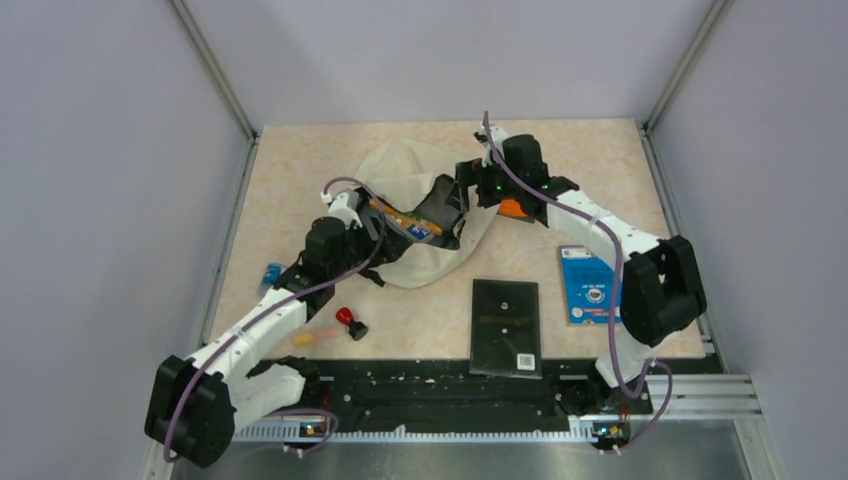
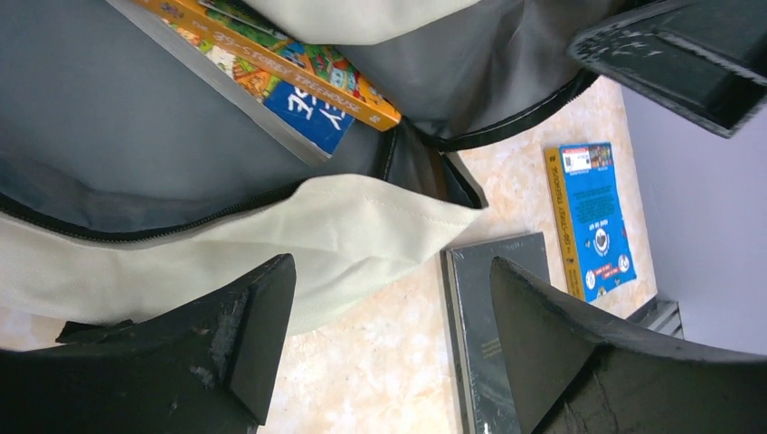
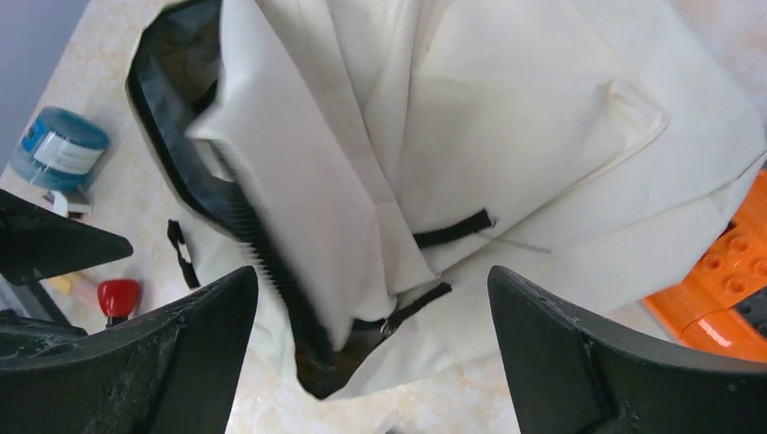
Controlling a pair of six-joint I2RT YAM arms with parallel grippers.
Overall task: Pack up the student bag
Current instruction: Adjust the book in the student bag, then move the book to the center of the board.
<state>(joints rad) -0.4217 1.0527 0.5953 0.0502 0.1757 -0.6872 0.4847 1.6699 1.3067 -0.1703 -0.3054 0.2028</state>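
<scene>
The student bag (image 1: 410, 170), cream fabric with a dark lining, lies in the middle of the table with its mouth gaping. An orange-spined picture book (image 2: 298, 86) sits inside it, also seen from above (image 1: 402, 221). My left gripper (image 2: 389, 348) hangs open at the bag's near edge (image 2: 344, 235) with the cream flap, bare table and the black book's edge in view between its fingers. My right gripper (image 3: 375, 353) stands wide open over the bag's zipper (image 3: 262, 262) and cream flap (image 3: 470, 136), holding nothing. In the top view the left gripper (image 1: 385, 228) and right gripper (image 1: 465, 190) flank the bag's opening.
A black book (image 1: 505, 325) and a blue book (image 1: 586, 285) lie near the front right. A red-capped item (image 1: 348, 320), a yellow marker (image 1: 304, 338) and a blue cylinder (image 1: 272, 272) lie front left. An orange block (image 1: 512, 208) sits under the right arm.
</scene>
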